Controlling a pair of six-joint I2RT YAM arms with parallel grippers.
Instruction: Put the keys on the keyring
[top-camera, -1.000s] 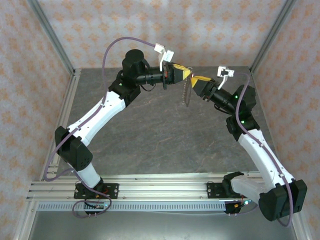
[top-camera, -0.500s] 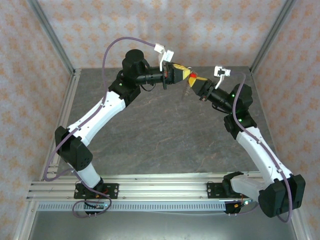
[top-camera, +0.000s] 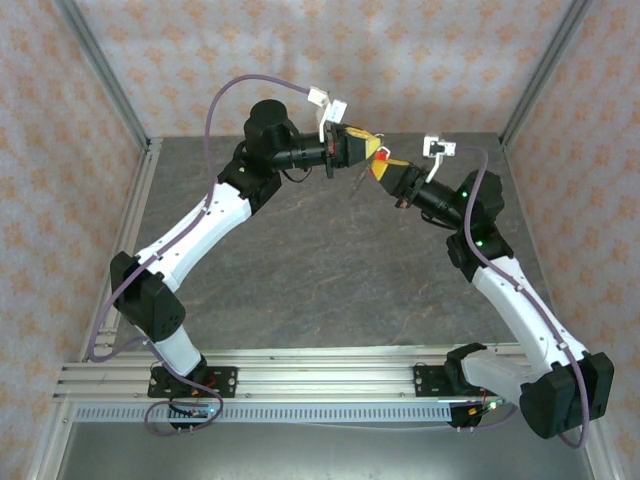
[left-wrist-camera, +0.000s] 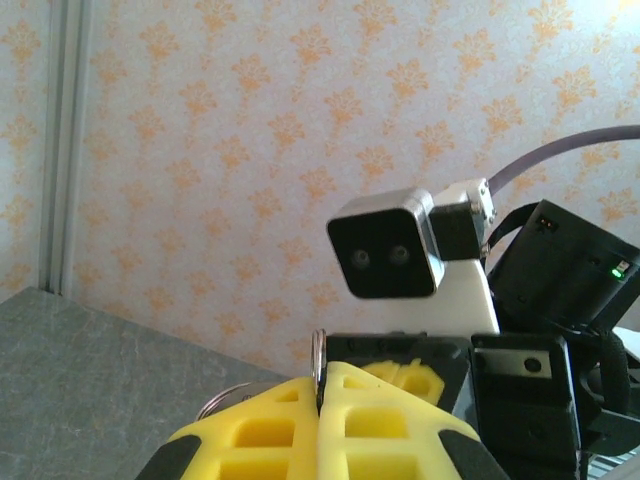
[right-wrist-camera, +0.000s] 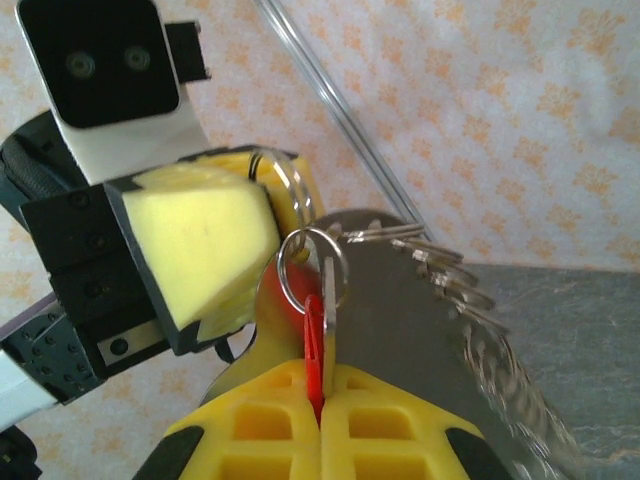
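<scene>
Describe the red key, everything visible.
The key shows edge-on: a thin, bright red plastic sliver, upright, pinched between the shut yellow fingers of the right gripper. A small silvery ring sits at its top end, with a grey metal strip beside it, perhaps the blade. It is held in the air, close to the left gripper.

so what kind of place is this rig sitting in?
Likely a robot test cell in a lab, not a home: aluminium frame posts around a grey tabletop, patterned wall panels as backdrop, and a left arm and right arm bolted to a rail at the near edge.
</scene>
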